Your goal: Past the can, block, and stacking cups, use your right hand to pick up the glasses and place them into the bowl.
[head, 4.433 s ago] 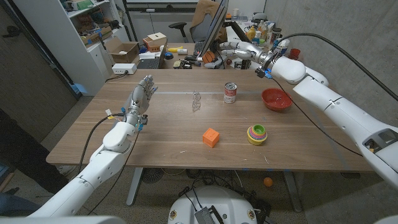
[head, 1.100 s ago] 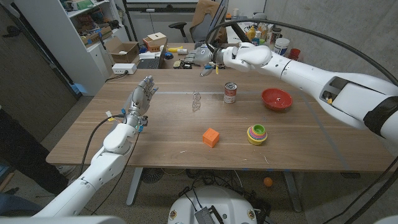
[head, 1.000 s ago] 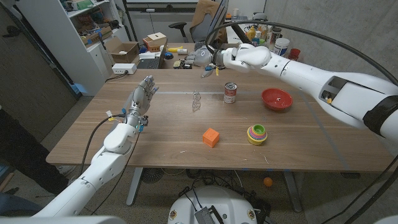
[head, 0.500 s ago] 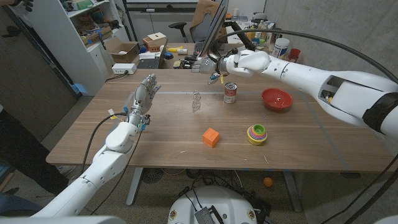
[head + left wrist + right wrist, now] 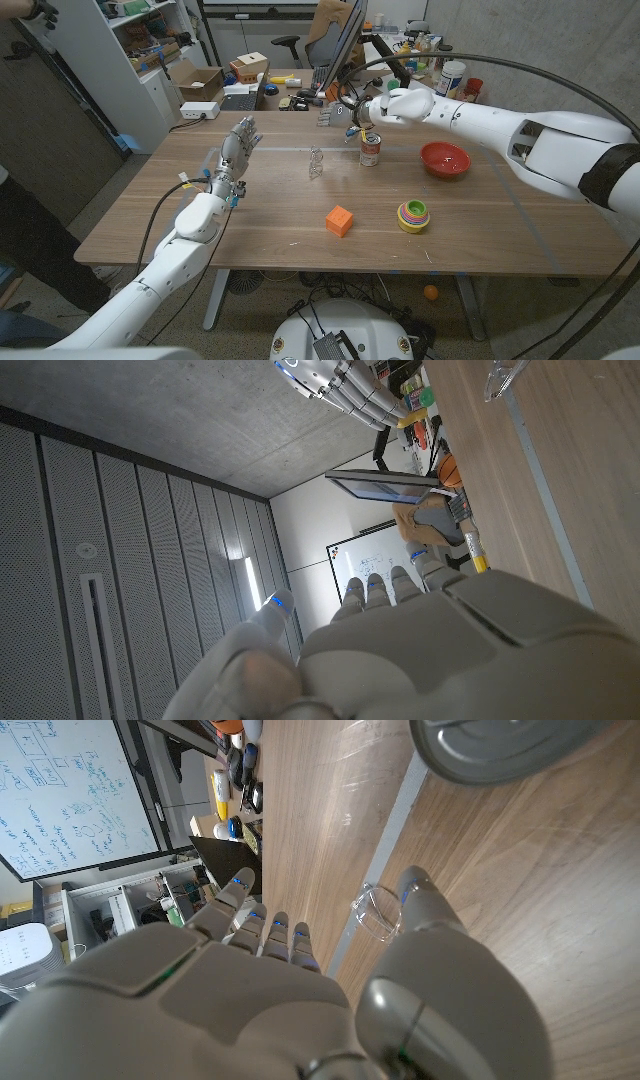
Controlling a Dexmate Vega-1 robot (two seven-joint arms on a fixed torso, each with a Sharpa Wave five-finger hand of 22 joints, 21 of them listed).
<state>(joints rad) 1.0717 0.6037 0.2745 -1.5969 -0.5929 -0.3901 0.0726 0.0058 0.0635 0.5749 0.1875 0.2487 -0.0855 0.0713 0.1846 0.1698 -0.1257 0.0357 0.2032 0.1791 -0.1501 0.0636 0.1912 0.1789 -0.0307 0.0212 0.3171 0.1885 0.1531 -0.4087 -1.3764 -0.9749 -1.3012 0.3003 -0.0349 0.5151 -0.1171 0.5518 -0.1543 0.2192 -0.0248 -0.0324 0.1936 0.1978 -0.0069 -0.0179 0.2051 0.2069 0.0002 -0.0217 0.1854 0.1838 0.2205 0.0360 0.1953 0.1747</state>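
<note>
The left hand (image 5: 232, 158) stands on its edge near the left side of the table (image 5: 150, 215), fingers apart and holding nothing; I think it only waits there, out of the way. To the right of it, and a little nearer the far edge, the glasses (image 5: 317, 161) lie on the wood, with clear frames that are hard to see. They are just below and to the left of the right hand (image 5: 352, 112), which hovers over the far edge with fingers spread and empty; in the right wrist view the glasses (image 5: 375, 910) appear close beside its thumb. The hand seems to come from behind, probably because the can (image 5: 370, 150), which stands directly beside it, and the other things block a straight reach. The orange block (image 5: 339, 220) sits nearer to the robot than the glasses, well apart from the hand. Further right are the cups (image 5: 413, 215), stacked in colours, and behind them the red bowl (image 5: 444, 159), where the glasses must go. The bowl is on the other side of the can from the glasses, so the carry will probably pass over the can.
</note>
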